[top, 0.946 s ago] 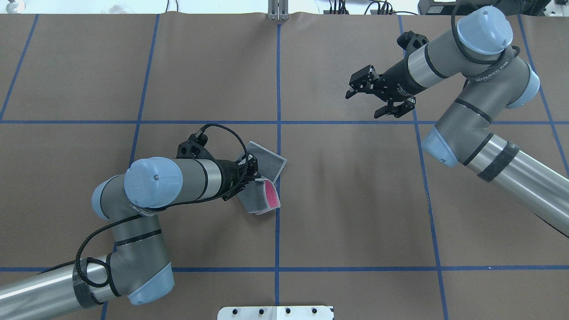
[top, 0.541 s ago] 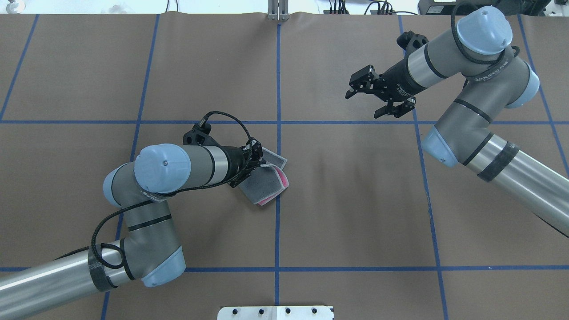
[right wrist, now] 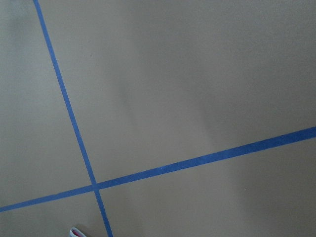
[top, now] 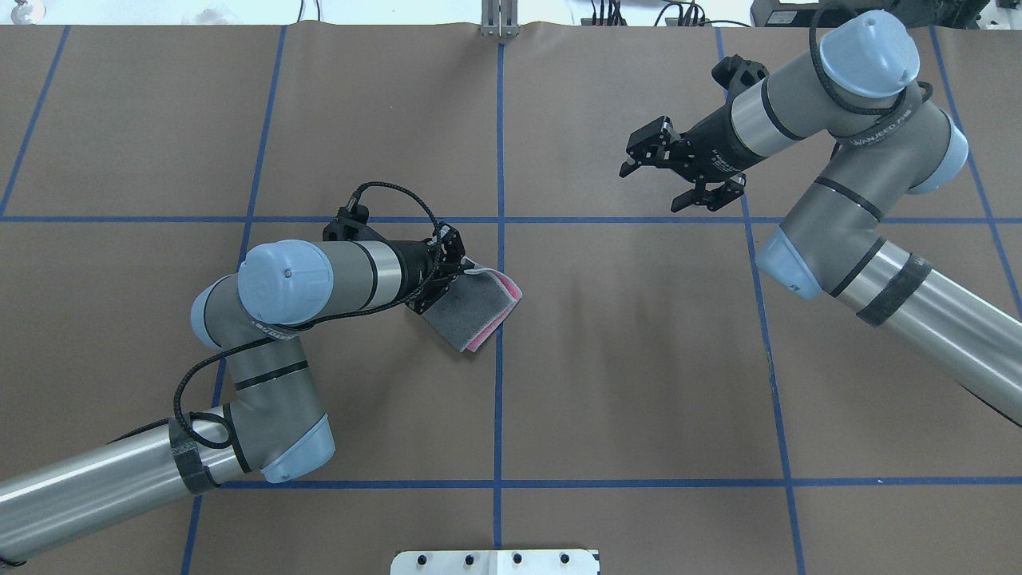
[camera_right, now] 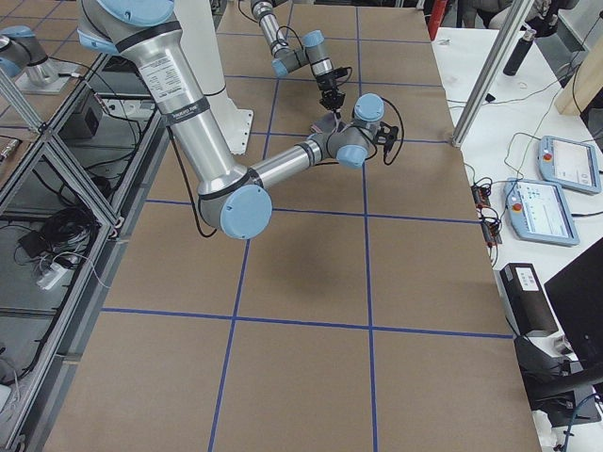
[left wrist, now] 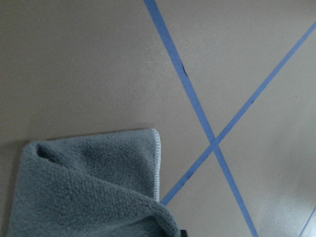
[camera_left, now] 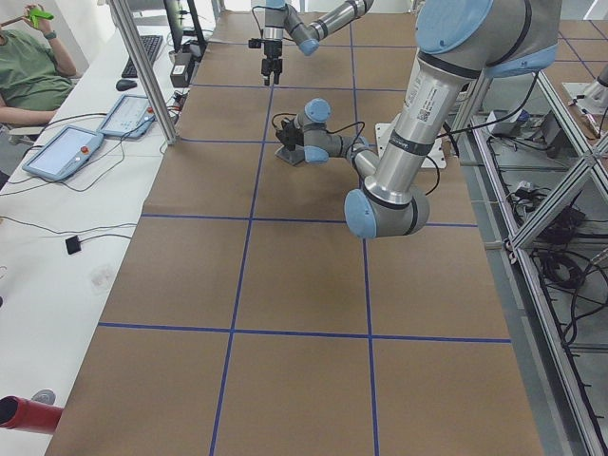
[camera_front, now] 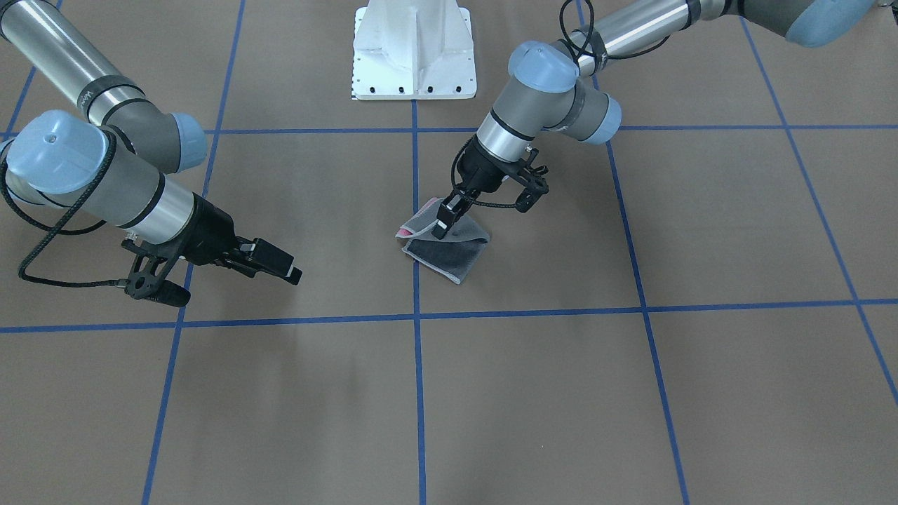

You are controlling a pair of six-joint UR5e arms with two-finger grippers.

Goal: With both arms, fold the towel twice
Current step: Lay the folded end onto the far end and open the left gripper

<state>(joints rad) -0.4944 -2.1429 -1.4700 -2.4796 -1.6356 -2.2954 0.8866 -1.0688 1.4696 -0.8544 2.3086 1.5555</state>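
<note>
Left tool point(top: 465, 271) pinched closed, angled low; right tool point(top: 651, 188) hovers spread.

Setting: robotics lab. Evidence: blue-taped grid table point(top: 639, 359), teach pendants point(camera_right: 544, 209), aluminium framing point(camera_left: 142, 66). Seated operator point(camera_left: 24, 66) alongside.

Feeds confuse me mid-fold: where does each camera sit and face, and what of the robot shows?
Front-facing: across the table, facing the robot; base at top, left gripper pinching the towel.
Overhead: behind the robot, looking down; left arm at view's left, right arm at right.
Exterior left: table's end; left arm near.
Exterior right: opposite end; right arm near.
Left wrist: down on the towel; no fingers clear.
Right wrist: down on blue tape lines; no robot parts.
Shared: front-facing and overhead show the towel.
</note>
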